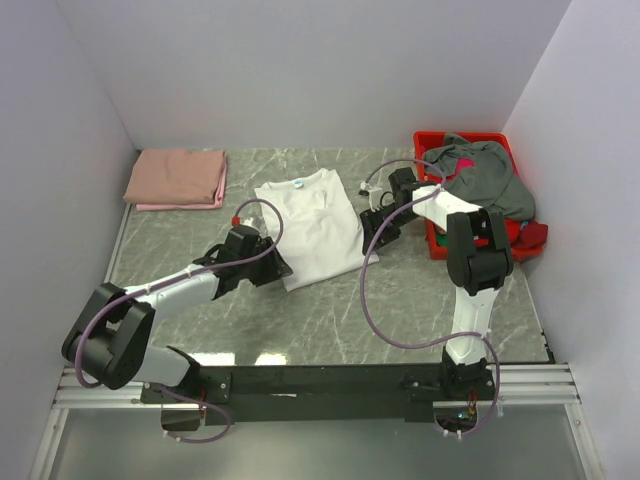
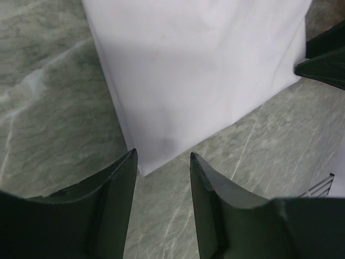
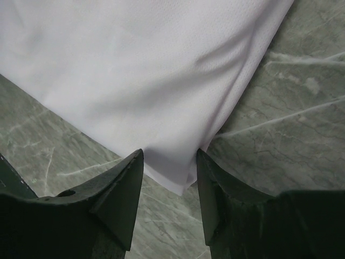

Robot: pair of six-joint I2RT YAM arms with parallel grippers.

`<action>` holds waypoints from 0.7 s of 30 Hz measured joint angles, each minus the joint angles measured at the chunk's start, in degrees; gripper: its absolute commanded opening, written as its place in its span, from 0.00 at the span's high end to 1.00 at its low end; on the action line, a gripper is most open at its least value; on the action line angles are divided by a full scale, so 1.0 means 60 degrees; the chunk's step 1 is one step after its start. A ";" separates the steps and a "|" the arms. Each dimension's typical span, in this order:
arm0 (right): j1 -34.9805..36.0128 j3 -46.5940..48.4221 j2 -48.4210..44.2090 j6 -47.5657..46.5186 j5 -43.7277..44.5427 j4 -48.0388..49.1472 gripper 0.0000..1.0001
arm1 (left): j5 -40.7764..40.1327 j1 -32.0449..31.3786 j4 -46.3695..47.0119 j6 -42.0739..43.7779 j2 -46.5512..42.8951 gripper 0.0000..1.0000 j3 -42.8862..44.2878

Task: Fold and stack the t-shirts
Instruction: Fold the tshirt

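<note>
A white t-shirt (image 1: 315,225), folded into a broad, rough rectangle, lies flat at the table's middle with its neck toward the back. My left gripper (image 1: 274,262) is at its near left corner. In the left wrist view that gripper (image 2: 163,156) is open, and the cloth's (image 2: 199,70) corner tip lies just inside the left finger. My right gripper (image 1: 372,236) is at the near right corner. In the right wrist view it (image 3: 168,156) stands open low over the table, and the shirt's (image 3: 135,70) layered corner reaches between its fingers, unpinched. A folded salmon-pink t-shirt (image 1: 178,178) rests at the back left.
A red bin (image 1: 425,140) stands at the back right with a crumpled grey t-shirt (image 1: 490,170) heaped over it and a red one (image 1: 533,237) spilling over its near corner. White walls close in the table at the back and on both sides.
</note>
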 measured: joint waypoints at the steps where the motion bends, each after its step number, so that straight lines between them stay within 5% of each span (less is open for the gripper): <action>1: 0.0000 0.0000 0.0000 0.0000 0.0000 -0.0004 0.49 | -0.0062 0.0000 -0.0127 0.0011 0.0000 0.50 0.0022; 21: -0.0004 0.0000 0.0000 0.0033 -0.0004 -0.0033 0.52 | 0.0280 0.0004 -0.0091 0.0047 0.0969 0.56 0.0149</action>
